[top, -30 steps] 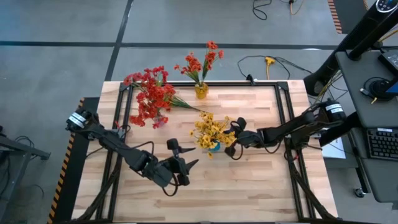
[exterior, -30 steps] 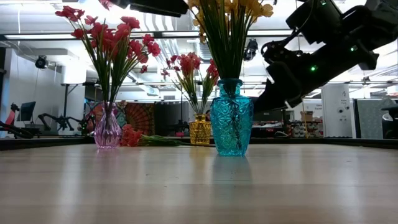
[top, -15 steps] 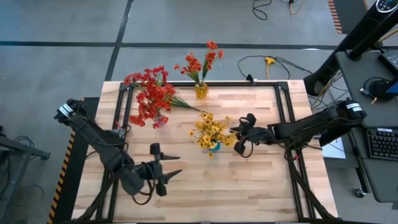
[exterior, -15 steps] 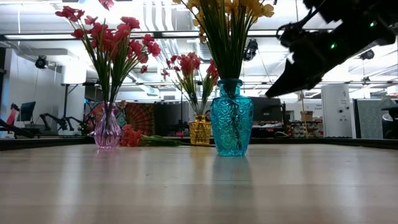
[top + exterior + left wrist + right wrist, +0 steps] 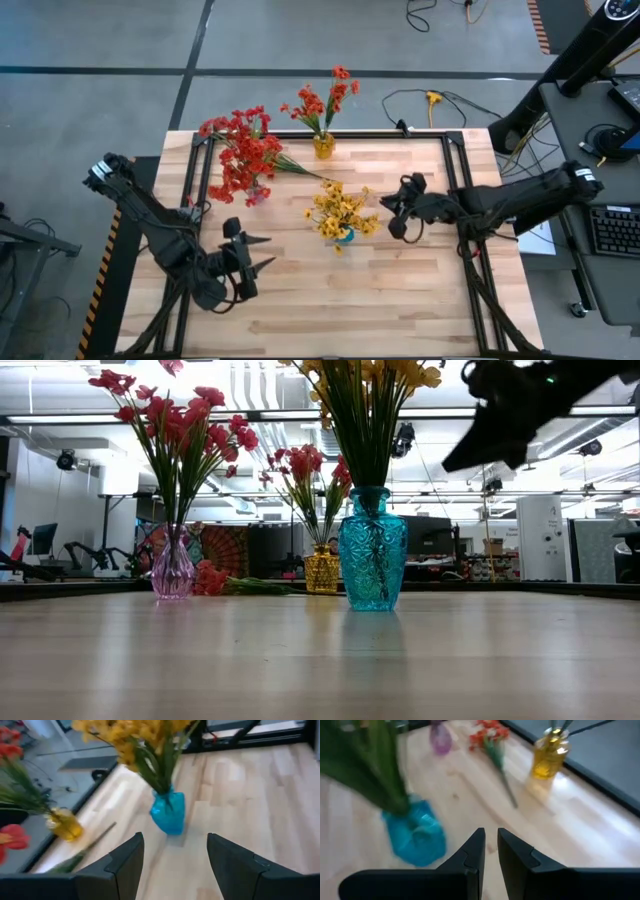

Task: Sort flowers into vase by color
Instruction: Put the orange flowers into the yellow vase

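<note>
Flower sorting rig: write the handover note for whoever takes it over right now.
Left gripper: open, empty, near the table's front left.
Right gripper: nearly shut, empty, just right of the blue vase.
Done: yellow flowers in the blue vase, orange-red flowers in the yellow vase, red flowers in the pink vase.
Left: one orange-red sprig lies on the table by the pink vase; it belongs in the yellow vase.

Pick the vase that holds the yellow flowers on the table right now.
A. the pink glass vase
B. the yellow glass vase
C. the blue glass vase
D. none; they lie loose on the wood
C: the yellow flowers stand upright in the blue glass vase near the table's middle.
</note>
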